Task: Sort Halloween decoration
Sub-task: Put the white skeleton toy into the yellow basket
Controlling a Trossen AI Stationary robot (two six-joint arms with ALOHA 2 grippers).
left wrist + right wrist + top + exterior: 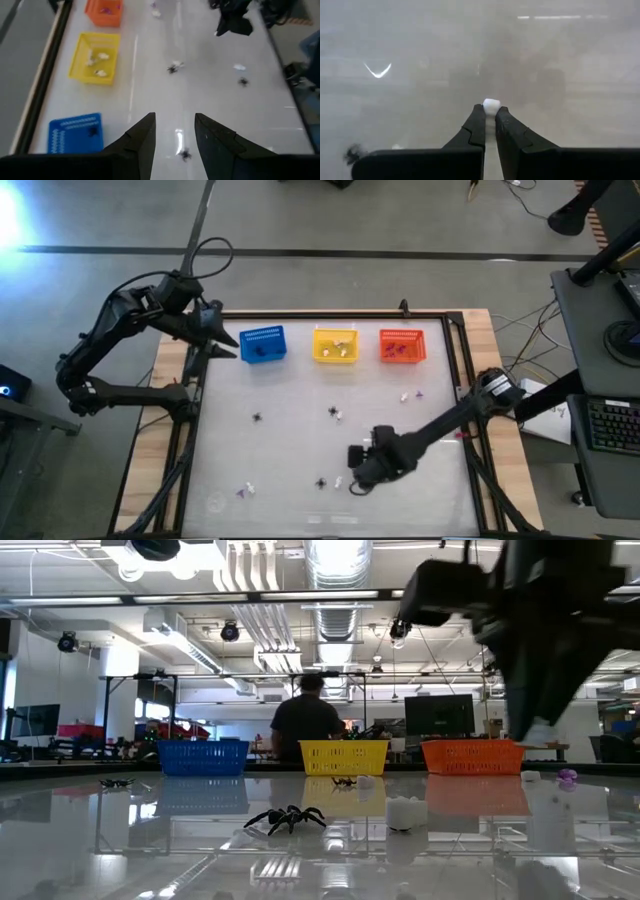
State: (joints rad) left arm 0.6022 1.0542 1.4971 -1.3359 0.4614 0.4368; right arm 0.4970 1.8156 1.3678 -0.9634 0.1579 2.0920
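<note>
Glossy table (300,440) before workshop

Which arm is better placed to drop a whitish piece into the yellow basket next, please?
The right: its tool is shut on a whitish piece. The left tool hangs open and empty near the blue basket.
</note>
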